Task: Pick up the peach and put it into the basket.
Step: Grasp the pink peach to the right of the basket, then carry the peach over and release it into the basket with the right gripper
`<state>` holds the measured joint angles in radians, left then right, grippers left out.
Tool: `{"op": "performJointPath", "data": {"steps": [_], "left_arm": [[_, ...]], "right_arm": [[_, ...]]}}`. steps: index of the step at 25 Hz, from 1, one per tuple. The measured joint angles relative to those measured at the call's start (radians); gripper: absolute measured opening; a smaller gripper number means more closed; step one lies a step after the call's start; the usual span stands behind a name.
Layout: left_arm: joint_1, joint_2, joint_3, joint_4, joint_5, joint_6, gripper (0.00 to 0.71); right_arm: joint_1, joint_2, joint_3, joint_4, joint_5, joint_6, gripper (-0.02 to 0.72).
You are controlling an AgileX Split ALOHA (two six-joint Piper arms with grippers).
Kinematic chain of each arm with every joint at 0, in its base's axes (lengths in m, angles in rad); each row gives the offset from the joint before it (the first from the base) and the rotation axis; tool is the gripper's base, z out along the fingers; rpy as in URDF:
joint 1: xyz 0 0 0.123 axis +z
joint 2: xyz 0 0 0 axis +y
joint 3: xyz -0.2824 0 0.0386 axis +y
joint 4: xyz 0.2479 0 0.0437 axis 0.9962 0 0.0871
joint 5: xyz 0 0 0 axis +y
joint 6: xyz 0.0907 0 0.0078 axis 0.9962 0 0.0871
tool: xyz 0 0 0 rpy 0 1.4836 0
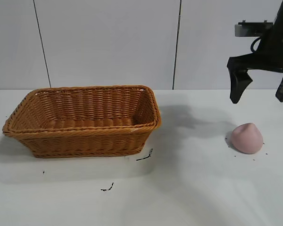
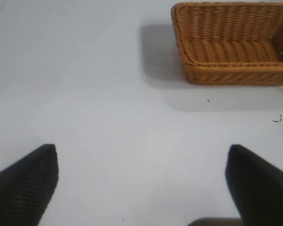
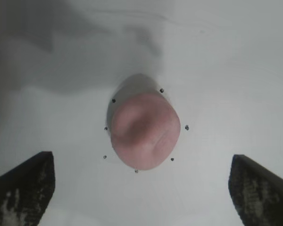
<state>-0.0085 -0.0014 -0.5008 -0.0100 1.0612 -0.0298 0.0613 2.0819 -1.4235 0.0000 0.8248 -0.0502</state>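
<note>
The fingers of the right gripper [image 1: 260, 90] spread wide apart and hang in the air above the peach [image 1: 247, 138], which sits alone on the white surface [image 1: 188, 188], pointed tip up. Well off to the left stands the basket [image 1: 85, 120], and the left gripper [image 2: 141, 183], fingers likewise apart, hovers over bare surface away from it

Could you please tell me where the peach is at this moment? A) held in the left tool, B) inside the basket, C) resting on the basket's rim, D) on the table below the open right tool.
D: the peach sits on the white table, apart from the basket, with the right tool hanging open above it and not touching it.
</note>
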Motion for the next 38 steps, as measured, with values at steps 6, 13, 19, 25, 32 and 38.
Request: {"op": "performJointPath", "data": {"steps": [6, 13, 19, 25, 32, 38], "left_arm": [[0.0, 0.0, 0.0, 0.0, 0.0, 0.0, 0.693], [0.0, 0.0, 0.0, 0.0, 0.0, 0.0, 0.693], [0.0, 0.0, 0.0, 0.0, 0.0, 0.0, 0.693], [0.0, 0.0, 0.0, 0.0, 0.0, 0.0, 0.693], [0.0, 0.0, 0.0, 0.0, 0.0, 0.0, 0.693], [0.0, 0.0, 0.0, 0.0, 0.0, 0.0, 0.693]], "right_arm": [[0.0, 0.07, 0.0, 0.007, -0.05, 0.0, 0.696], [0.0, 0.085, 0.0, 0.03, -0.037, 0.0, 0.687], [0.0, 0.085, 0.0, 0.026, -0.013, 0.0, 0.241], [0.0, 0.055, -0.008, 0.022, 0.011, 0.0, -0.011], [0.0, -0.114, -0.005, 0.022, 0.036, 0.0, -0.011], [0.0, -0.265, -0.033, 0.022, 0.077, 0.0, -0.011]]}}
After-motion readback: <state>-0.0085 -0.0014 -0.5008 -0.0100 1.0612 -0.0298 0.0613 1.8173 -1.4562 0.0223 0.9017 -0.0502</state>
